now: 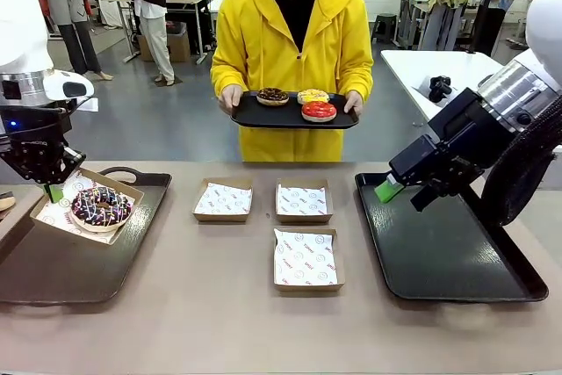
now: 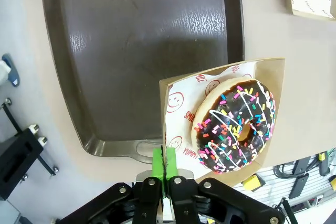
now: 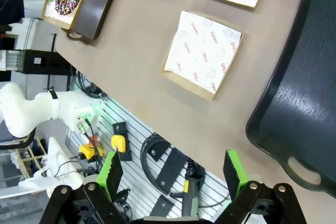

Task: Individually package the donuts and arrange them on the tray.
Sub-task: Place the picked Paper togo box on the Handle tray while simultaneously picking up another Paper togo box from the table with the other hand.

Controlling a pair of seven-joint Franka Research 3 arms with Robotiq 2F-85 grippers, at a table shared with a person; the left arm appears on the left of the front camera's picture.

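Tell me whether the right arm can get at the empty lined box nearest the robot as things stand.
Probably yes. The right claw hangs open near the right tray, and the box lies on the table just beside that tray, with nothing lying on it or between them.

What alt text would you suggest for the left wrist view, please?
The left gripper, fingers shut, pinches the edge of a paper-lined cardboard box holding a chocolate donut with coloured sprinkles. The box overlaps the corner of a dark tray on the table.
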